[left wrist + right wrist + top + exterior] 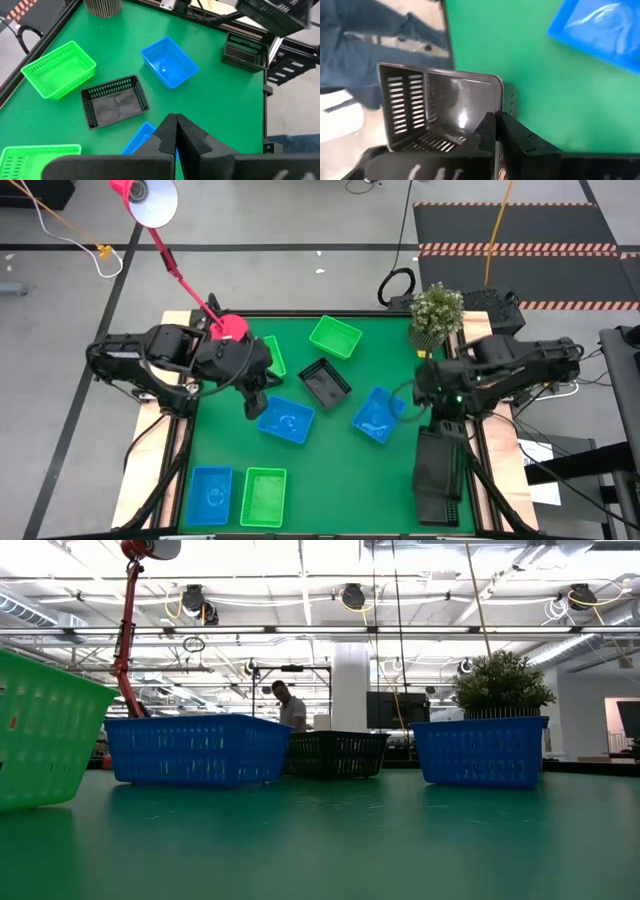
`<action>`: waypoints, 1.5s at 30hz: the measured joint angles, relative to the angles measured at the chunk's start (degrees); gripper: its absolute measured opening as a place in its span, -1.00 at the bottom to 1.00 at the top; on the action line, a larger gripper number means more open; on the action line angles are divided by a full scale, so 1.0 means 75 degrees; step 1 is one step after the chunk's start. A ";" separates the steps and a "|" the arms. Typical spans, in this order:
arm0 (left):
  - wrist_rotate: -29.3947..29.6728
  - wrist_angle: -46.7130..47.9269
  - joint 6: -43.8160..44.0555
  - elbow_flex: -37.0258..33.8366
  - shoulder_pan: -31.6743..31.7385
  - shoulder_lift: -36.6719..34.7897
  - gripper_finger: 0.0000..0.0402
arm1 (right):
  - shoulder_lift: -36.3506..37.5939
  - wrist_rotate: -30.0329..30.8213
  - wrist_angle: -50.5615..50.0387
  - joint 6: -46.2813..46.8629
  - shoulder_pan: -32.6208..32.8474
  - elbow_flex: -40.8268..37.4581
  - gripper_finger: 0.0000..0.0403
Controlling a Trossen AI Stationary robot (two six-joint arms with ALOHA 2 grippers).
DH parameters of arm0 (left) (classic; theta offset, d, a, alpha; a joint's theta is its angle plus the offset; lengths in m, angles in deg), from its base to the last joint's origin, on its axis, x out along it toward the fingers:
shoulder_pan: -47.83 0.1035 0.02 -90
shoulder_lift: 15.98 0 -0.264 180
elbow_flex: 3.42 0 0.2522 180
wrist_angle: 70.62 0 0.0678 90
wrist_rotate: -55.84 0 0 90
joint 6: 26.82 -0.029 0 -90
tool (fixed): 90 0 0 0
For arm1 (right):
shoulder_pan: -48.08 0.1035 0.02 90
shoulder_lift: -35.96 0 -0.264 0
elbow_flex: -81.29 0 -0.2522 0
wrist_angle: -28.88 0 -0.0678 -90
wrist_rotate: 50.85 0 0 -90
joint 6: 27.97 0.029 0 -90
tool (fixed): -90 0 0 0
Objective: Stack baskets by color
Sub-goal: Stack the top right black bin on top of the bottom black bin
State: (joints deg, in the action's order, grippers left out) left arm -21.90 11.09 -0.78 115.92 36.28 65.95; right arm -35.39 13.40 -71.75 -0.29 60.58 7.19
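- Just below the left end effector [254, 402], whose fingers are pressed together on nothing, a blue basket [285, 421] is seen lying on the green bench [350, 480].
- A little farther out, a black basket [325, 383] and a second blue basket [377, 415] are found, and a green basket [335, 336] beyond them.
- The right end effector [498, 131] is closed on the wall of a black basket, and is poised over another black basket [437, 107] at the bench edge.
- For a clean stack, the held basket should probably be lowered onto the black one below first, then let go.
- A blue basket [211, 494] and a green basket [264, 497] near the front edge are judged likely stacking spots.
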 joint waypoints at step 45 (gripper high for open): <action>0.0646 -0.0231 0.1514 0.0000 -0.0332 0.0032 -0.97 | -0.0003 -0.0187 0.2297 -0.0531 0.1647 -0.2379 -1.00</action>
State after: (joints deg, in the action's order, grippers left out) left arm -17.06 9.35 10.58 115.92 33.78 66.19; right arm -35.41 12.00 -54.52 -4.27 72.94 -10.66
